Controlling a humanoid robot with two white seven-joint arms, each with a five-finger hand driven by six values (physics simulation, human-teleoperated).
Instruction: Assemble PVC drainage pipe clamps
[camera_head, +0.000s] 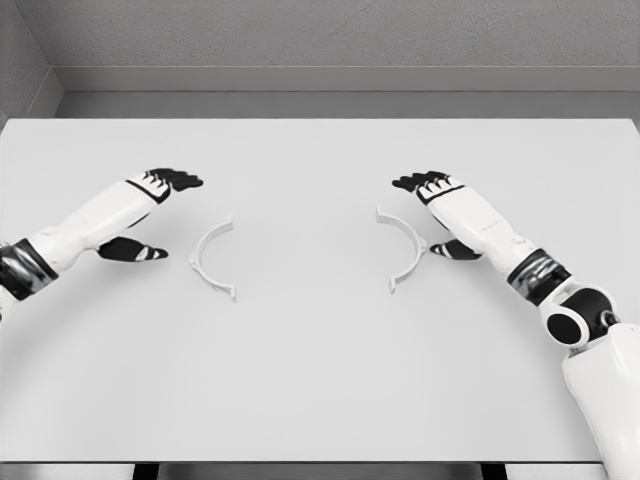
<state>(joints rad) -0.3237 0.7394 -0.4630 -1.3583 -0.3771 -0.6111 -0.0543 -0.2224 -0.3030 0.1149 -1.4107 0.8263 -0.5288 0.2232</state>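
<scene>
White plastic half-clamps, thin and stiff, probably light and slippery. Left half-clamp (212, 259) just beside left hand (150, 215), right half-clamp (402, 248) just beside right hand (437, 215), both flat on tabletop (320, 380). Both hands open, fingers spread, holding nothing. Best gripped mid-arc, thumb outside, likely.
</scene>
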